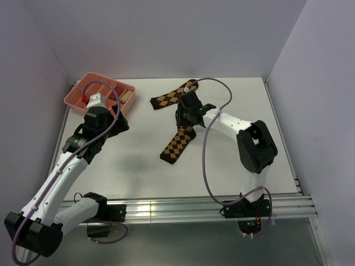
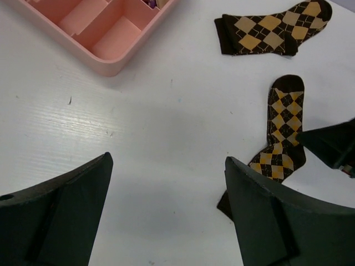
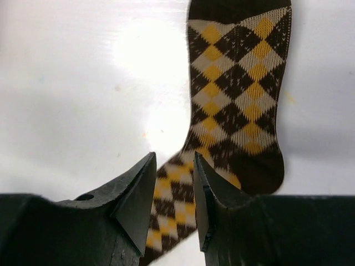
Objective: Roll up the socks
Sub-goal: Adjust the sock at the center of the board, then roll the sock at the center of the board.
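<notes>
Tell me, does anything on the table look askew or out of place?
Nothing is spilled or damaged. The far sock and the near sock lie apart at different angles, and the near one is bent at its heel.

We read the socks [image 2: 285,122] as soft knitted cloth, matt, with the stitches plain in the right wrist view. Under them the table [image 2: 166,111] is white and smooth with a mild sheen, throwing a bright glare and carrying a few small scuffs. At the upper left of the left wrist view, the tray [image 2: 111,61] is pink moulded plastic, smooth and satin. The fingers [image 2: 61,216] of the left gripper [image 2: 166,163] and those of the right gripper [image 3: 173,160] look like matt black plastic, slightly grainy. Along the bottom of the top view we see ribbed rails [image 1: 183,209] of bare silvery metal.
</notes>
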`<state>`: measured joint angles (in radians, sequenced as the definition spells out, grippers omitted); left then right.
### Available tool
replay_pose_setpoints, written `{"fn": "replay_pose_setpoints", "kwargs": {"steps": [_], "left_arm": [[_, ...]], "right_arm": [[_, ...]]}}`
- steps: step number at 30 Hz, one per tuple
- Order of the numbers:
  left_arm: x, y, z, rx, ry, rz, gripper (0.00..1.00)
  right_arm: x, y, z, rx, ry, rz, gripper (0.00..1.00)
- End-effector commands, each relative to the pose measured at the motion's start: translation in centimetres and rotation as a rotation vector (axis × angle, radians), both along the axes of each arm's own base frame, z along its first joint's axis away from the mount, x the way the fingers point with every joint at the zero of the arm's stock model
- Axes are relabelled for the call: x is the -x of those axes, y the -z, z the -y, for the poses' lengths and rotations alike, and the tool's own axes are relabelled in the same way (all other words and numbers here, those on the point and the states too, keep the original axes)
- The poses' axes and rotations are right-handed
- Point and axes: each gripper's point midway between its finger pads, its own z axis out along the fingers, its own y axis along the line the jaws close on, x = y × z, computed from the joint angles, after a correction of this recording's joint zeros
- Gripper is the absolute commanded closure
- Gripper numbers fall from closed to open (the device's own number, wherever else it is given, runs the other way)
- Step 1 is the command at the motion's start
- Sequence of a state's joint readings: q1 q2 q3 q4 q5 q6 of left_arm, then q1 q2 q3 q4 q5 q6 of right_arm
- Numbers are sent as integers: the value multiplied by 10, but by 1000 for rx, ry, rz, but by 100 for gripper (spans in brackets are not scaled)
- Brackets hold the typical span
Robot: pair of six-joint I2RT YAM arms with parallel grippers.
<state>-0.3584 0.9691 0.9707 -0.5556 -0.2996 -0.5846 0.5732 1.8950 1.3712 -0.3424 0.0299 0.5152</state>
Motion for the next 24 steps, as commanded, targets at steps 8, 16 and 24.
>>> {"fn": "replay_pose_setpoints", "kwargs": {"steps": [8,16,24], "left_arm": [[-21,14,22,38,88,44,12],[-25,40,9,-24,78,8,12],[-22,61,-2,-51,65,-7,12]], "right_arm": [[90,-7,-5,210,-340,102,58],[156,9,-34,275,-589,165,44],[168,18,-53,325,-686,188,42]]}}
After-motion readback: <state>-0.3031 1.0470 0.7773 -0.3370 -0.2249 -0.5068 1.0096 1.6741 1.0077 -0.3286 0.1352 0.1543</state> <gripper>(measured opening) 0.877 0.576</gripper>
